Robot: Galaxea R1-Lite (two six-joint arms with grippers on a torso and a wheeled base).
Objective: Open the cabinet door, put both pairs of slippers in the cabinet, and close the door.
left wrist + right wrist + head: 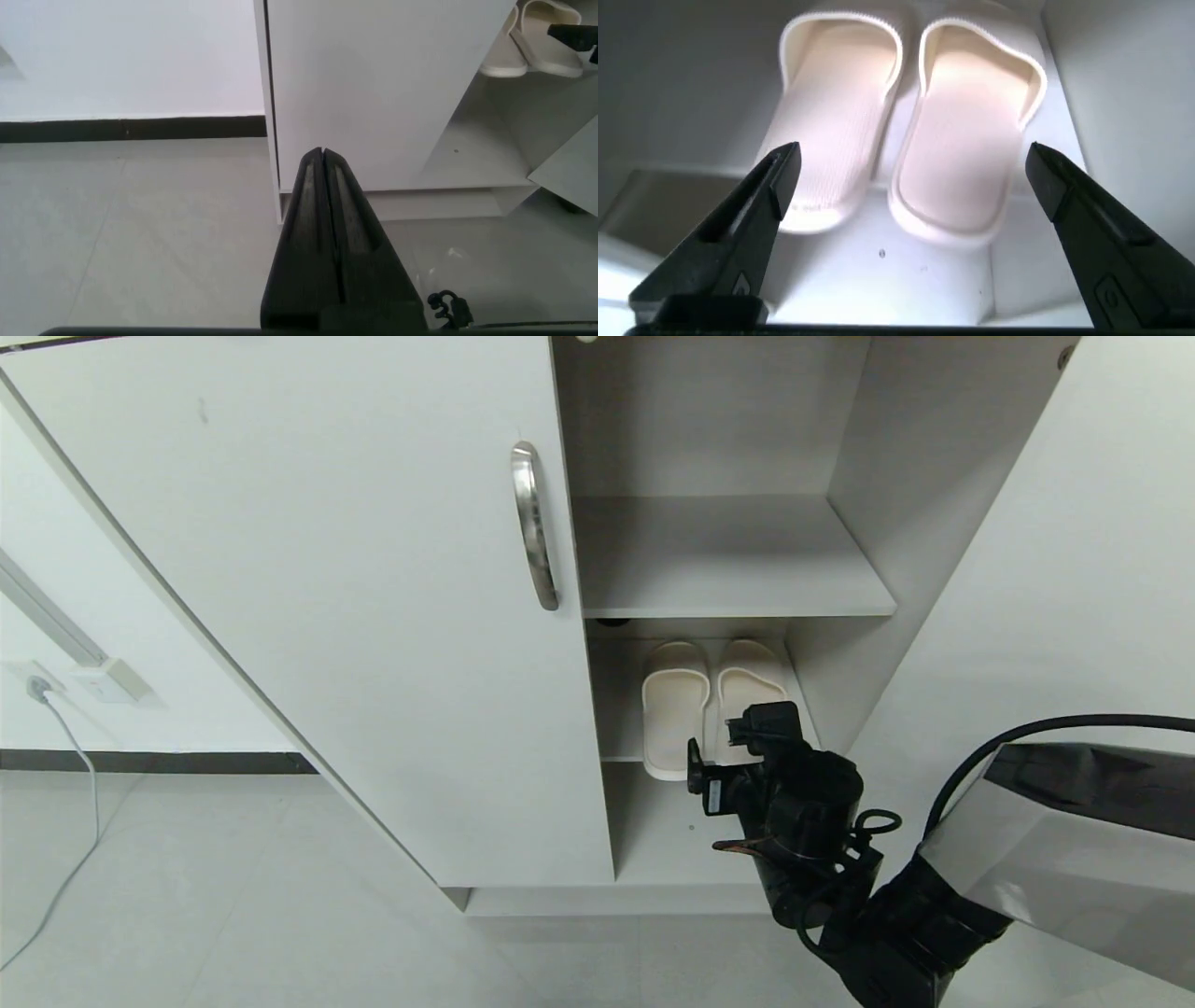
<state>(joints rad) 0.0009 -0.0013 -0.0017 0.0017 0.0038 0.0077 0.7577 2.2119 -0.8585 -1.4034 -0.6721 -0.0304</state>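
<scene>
Cream foam slippers [714,705]: one pair, two pieces, lying side by side on the lower shelf [619,709] of the cabinet [896,448], toes to the back and heels at the shelf's front edge. That lie suits something slid in from the front. The right gripper [730,747] hangs just outside the cabinet opening, in front of the heels. Its fingers are spread wide, touching neither slipper and holding nothing, so my guess is a let-go stance. The left gripper [322,154] is pressed together and empty, low and off to the closed-door side of the cabinet, likely parked clear of the work. Doors number two: the left door [308,569] is shut, with one metal handle [534,527], and the right door [1074,569] is swung open for access. Shelves number two; the upper shelf [728,555] is bare. The task names two pairs and I count one in the cabinet, so I judge it about half done, with the door not yet closed.
</scene>
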